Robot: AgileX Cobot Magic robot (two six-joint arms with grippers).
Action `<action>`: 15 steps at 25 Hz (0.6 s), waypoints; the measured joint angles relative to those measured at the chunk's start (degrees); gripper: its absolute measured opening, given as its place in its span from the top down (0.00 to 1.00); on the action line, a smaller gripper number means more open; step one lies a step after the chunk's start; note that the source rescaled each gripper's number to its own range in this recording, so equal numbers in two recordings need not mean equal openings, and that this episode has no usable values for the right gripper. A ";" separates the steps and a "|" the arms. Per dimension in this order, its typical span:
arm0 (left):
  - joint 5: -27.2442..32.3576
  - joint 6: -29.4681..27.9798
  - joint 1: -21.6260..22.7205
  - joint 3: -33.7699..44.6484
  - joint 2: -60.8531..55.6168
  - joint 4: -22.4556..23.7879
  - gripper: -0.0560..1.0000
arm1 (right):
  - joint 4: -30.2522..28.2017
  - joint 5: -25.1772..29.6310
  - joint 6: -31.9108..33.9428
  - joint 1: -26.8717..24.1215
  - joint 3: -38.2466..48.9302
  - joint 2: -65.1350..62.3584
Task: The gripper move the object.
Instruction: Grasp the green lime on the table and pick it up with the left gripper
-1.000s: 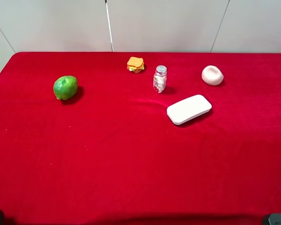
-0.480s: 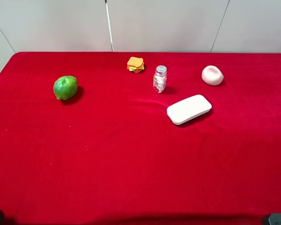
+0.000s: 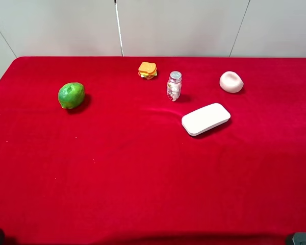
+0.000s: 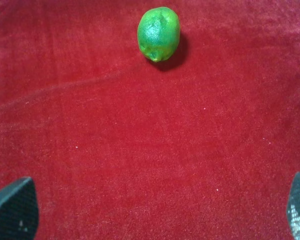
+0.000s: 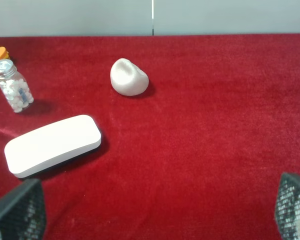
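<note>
Overhead: lime [image 3: 71, 95] sits on counter [image 3: 143, 168] near its far-left corner. Left wrist: left hand [image 4: 155, 210] spread wide, only fingertips [image 4: 12, 212] showing, lime well apart. Right wrist: right hand [image 5: 155, 210] spread, tips cropped, holding nothing.

Red-cloth table [image 3: 143, 178], faint crease near mid. On it: lime [image 3: 71, 95] far left, alone, well apart from the rest. Orange toy sandwich [image 3: 147, 70] near back edge, approx. centre. Small bottle [image 3: 174, 86] w/ silver cap stands upright near it, to the right & a bit nearer the front. Pale lump [image 3: 231, 81] back right. White block [image 3: 205, 119] lies flat, angled, in front of bottle & lump.
</note>
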 joint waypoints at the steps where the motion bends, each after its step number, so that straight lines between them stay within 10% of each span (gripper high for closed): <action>1: 0.00 0.00 0.00 0.00 0.00 0.00 0.00 | 0.00 0.00 0.00 0.00 0.00 0.00; 15: -3.05 0.01 0.00 -5.94 14.34 1.29 0.03 | 0.00 -0.06 0.00 0.00 0.00 0.00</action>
